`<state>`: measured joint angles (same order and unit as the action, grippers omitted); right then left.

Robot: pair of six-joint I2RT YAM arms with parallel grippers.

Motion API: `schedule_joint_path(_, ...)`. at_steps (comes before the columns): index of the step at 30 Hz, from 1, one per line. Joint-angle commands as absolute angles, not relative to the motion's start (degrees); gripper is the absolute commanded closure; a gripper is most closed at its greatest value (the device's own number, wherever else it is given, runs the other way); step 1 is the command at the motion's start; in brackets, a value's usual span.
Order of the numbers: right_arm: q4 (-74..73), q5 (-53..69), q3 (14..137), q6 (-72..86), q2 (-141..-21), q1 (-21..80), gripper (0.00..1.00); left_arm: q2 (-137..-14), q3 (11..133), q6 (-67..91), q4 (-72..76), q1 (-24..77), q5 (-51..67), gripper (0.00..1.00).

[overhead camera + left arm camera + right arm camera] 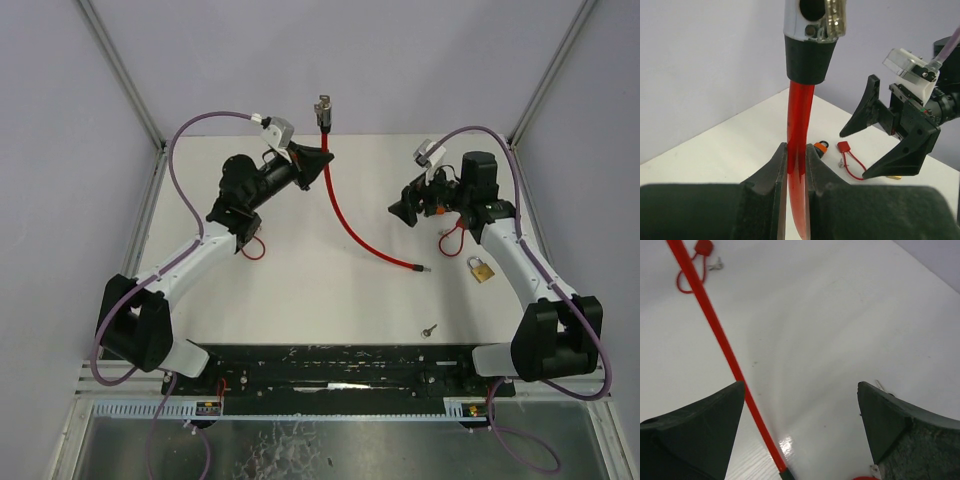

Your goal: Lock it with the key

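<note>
My left gripper (322, 160) (796, 151) is shut on a red cable (352, 226) (798, 115) and holds it upright above the far part of the table. The cable's silver lock head (322, 108) (813, 19) with a black collar stands above the fingers. The cable's free end (421, 267) lies on the table. A small silver key (429, 329) lies near the front edge, apart from both grippers. My right gripper (401, 212) (801, 387) hangs open and holds nothing, to the right of the cable (715, 332).
A brass padlock (482, 268) lies beside the right arm. A red-tagged wire loop (452, 240) (850, 159) sits near the right gripper, and another (252, 247) lies by the left arm. A small orange-and-black padlock (820, 148) lies beyond the left fingers.
</note>
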<state>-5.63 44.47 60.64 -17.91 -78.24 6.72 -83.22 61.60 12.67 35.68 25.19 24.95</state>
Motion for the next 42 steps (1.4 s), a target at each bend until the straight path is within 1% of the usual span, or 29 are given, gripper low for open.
schedule_joint_path(1,-5.78,28.42,64.81,-19.35,-77.67,7.36,0.0,-81.6,65.62,3.78,29.82,28.37,14.55,0.99)
schedule_joint_path(3,-2.51,33.15,63.5,-16.03,-75.66,6.84,0.0,-81.88,66.06,0.3,28.26,30.02,10.21,0.99)
schedule_joint_path(7,0.8,53.14,62.77,-10.46,-72.56,3.08,0.0,-82.04,65.67,-4.72,27.95,32.16,2.28,0.99)
schedule_joint_path(13,3.7,63.0,64.17,-6.09,-71.84,2.64,0.0,-83.32,65.74,-12.93,28.99,36.76,-7.18,0.99)
schedule_joint_path(16,9.93,67.98,66.67,2.21,-73.18,2.71,0.0,-84.87,66.46,-17.22,29.49,39.37,-11.34,0.99)
schedule_joint_path(18,10.29,68.41,70.77,7.28,-74.42,3.08,0.01,-85.72,66.66,-19.43,30.41,40.8,-13.7,0.99)
schedule_joint_path(22,2.12,65.39,78.7,8.57,-75.87,4.12,0.0,-86.71,65.75,-23.76,33.76,43.3,-17.7,0.99)
schedule_joint_path(26,3.78,61.54,76.32,12.42,-73.46,4.0,0.0,-88.37,63.03,-31.95,41.58,46.13,-21.59,0.99)
schedule_joint_path(32,6.11,63.32,72.53,17.37,-71.36,2.46,0.0,-92.36,60.67,-42.97,53.23,48.48,-24.48,0.99)
schedule_joint_path(34,14.09,64.1,68.45,24.57,-70.75,2.44,0.03,-94.08,60.35,-45.71,57.32,49.21,-26.14,0.99)
schedule_joint_path(36,22.32,64.08,64.74,32.16,-70.45,2.43,0.08,-95.84,60.99,-47.56,59.58,49.96,-27.83,1.0)
schedule_joint_path(37,24.8,64.05,63.64,34.09,-70.36,2.38,0.13,-96.89,61.38,-48.17,60.21,50.4,-28.66,1.0)
schedule_joint_path(38,25.31,63.54,63.03,34.84,-70.13,2.33,0.16,-97.62,61.82,-48.44,60.87,50.63,-29.33,1.0)
schedule_joint_path(39,23.59,63.09,63.28,33.73,-69.87,2.17,0.17,-98.15,62.13,-48.6,61.43,50.77,-29.91,1.0)
schedule_joint_path(41,14.77,60.79,65.55,29.15,-69.35,1.87,0.18,-98.78,62.92,-48.62,61.54,51.02,-30.65,1.0)
schedule_joint_path(42,12.77,60.05,66.2,27.7,-69.1,1.55,0.19,-99.0,63.15,-48.49,61.5,51.03,-30.79,1.0)
